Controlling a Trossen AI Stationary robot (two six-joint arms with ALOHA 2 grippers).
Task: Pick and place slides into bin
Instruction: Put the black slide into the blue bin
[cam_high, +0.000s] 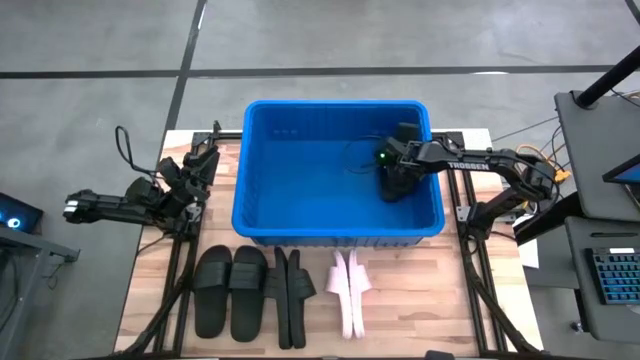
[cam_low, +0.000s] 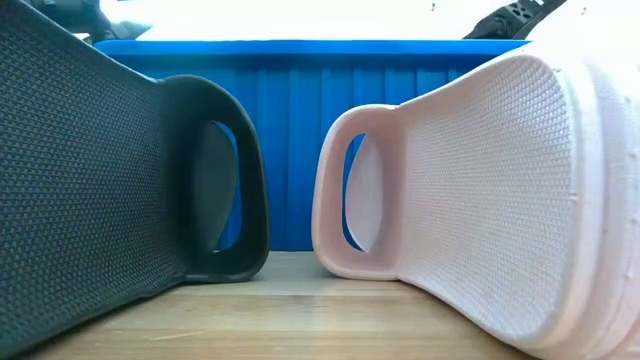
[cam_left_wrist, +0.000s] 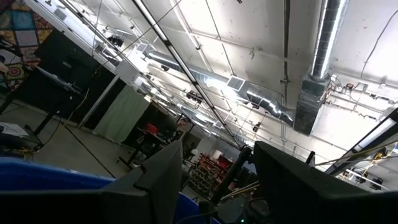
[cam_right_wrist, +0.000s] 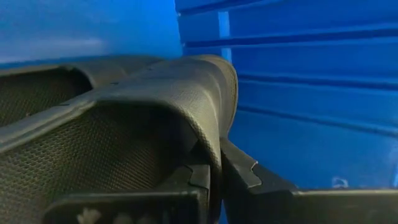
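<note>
Wooden table (cam_high: 150, 300): blue bin (cam_high: 262, 215) centred. Right gripper (cam_high: 397, 172) inside bin, pinching black slide (cam_right_wrist: 124, 124). Left gripper (cam_high: 197, 165) beside bin, fingers spread, holding nothing.

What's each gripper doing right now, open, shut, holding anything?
Left gripper: open, empty, beside the bin.
Right gripper: shut on a black slide, inside the bin.

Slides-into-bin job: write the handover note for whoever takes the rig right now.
Right gripper: inside the bin, shut on a black slide, not yet released.
Left gripper: waiting at the table's left edge beside the bin, jaws apart, holding nothing.
On the table in front of the bin: two black slides lying flat, two black slides on edge, the pink pair on edge.
Done: one black slide already in the bin.
Left: release this one, then move the six on the table.
</note>
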